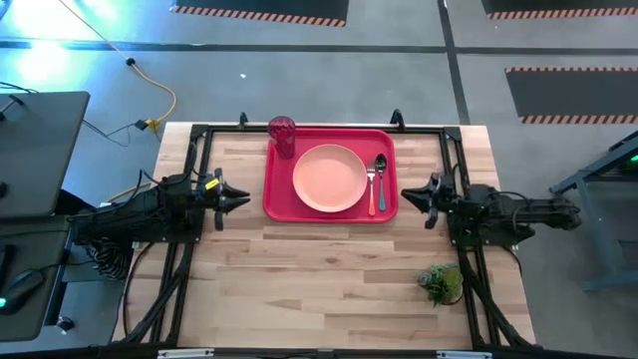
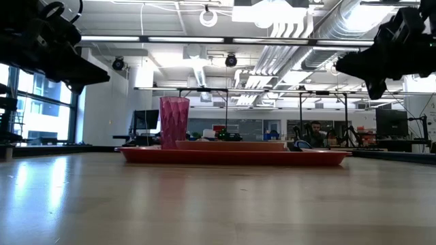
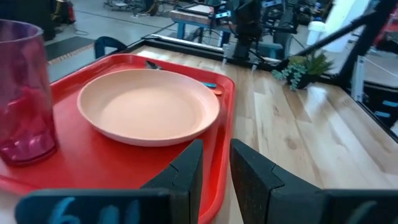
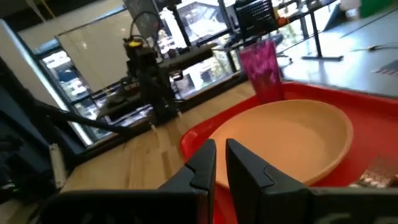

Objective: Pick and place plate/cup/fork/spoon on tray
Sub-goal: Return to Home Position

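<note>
Task looks complete: salmon-pink round plastic plate (image 1: 330,179), translucent magenta tumbler cup (image 1: 282,135), orange-handled fork (image 1: 372,189) and blue-handled spoon (image 1: 381,184) all sit on the bright-red rectangular tray (image 1: 278,194). Left gripper (image 1: 237,198) and right gripper (image 1: 413,194) flank it, fingers nearly together, holding nothing.

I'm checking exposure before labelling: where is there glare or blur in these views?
High view: cyan glare at the top-left floor. Low view: bright ceiling lights, sheen on the table, the cup backlit. Right wrist view: the fork and cup look soft. Left wrist view: sharp on the plate.
</note>
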